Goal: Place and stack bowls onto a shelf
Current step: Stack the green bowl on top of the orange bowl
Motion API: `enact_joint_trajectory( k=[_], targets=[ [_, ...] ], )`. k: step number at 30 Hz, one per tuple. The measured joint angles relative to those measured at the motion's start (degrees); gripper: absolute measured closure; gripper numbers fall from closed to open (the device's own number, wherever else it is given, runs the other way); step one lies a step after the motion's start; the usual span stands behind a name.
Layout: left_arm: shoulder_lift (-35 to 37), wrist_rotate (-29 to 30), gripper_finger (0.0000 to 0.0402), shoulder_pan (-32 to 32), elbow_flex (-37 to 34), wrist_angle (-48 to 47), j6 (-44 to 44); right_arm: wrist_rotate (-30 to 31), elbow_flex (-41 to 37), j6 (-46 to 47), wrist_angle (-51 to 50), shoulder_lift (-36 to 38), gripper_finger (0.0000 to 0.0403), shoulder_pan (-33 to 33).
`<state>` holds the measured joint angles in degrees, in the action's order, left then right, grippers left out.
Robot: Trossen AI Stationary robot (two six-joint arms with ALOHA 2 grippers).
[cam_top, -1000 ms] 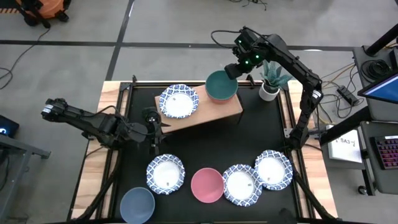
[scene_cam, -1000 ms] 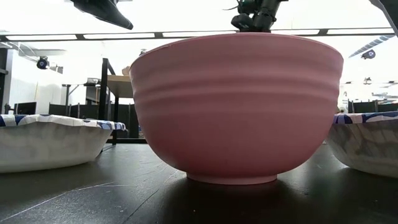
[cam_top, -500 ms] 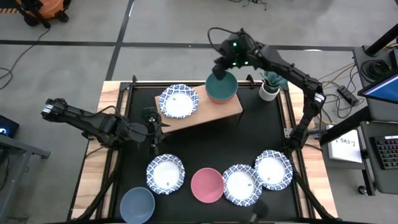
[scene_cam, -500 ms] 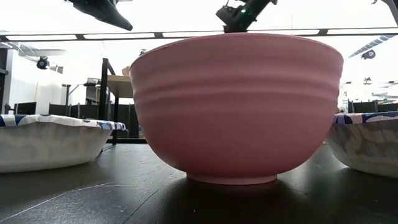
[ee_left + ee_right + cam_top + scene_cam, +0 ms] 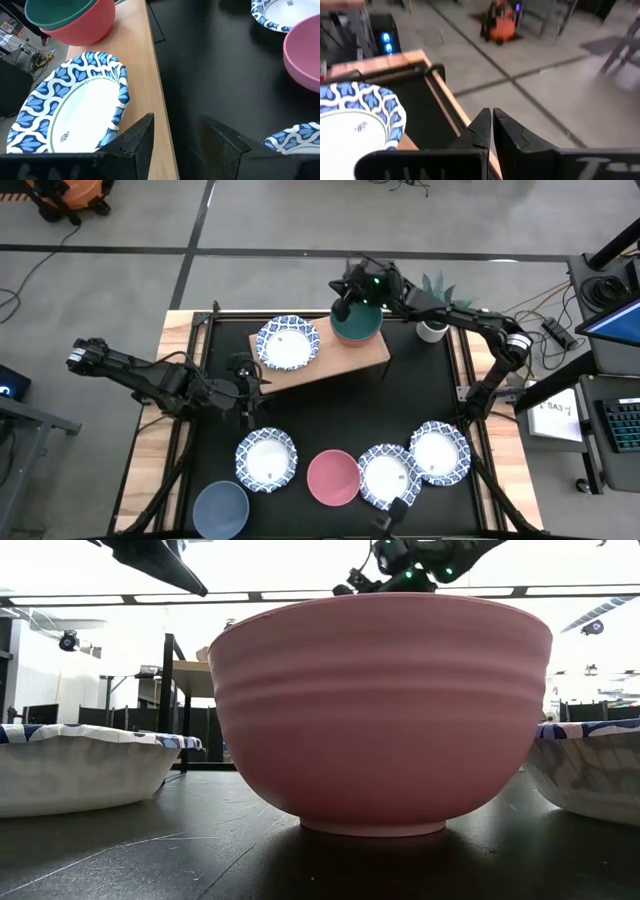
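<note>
The black table (image 5: 400, 410) fills the centre of the high view, with the wooden shelf (image 5: 335, 365) lying at a slant in its upper middle. On the shelf, a patterned bowl (image 5: 288, 343) sits at the left end, and a green bowl (image 5: 355, 320) sits nested in a red bowl (image 5: 87, 27) at the right end. Along the lower part of the frame, from left to right, lie a blue-grey bowl (image 5: 220, 508), a second patterned bowl (image 5: 266, 459), the pink bowl (image 5: 333, 477) and two further patterned bowls (image 5: 389, 476) (image 5: 440, 452), these last two touching. The left gripper (image 5: 243, 385) is at centre left, just beside the shelf's near-left edge; the left wrist view shows its jaws parted and holding nothing. The right gripper (image 5: 345, 295) is at upper centre, over the far rim of the green bowl; the right wrist view shows its fingers (image 5: 482, 127) pressed together with nothing between them. A potted plant (image 5: 435, 305) stands at the upper right.
</note>
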<state>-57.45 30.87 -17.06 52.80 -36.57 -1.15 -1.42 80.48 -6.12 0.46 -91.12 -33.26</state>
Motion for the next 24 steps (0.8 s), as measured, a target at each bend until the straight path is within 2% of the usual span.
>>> enact_joint_trajectory(
  k=[5, 11, 24],
  targets=[
    [0.00, 0.00, 0.0267, 0.00, 0.00, 0.06, 0.00, 0.02, -10.09, 0.03, 16.71, 1.52, 0.0394, -0.02],
    [0.00, 0.02, 0.0267, 0.00, 0.00, 0.52, 0.00, 0.42, -17.18, 2.20, 27.91, 1.52, 0.0394, -0.37],
    [0.00, 0.02, 0.0267, 0.00, 0.00, 0.52, 0.16, 1.45, -20.10, 4.03, 31.03, 1.67, 0.0394, -0.52]
  ],
)
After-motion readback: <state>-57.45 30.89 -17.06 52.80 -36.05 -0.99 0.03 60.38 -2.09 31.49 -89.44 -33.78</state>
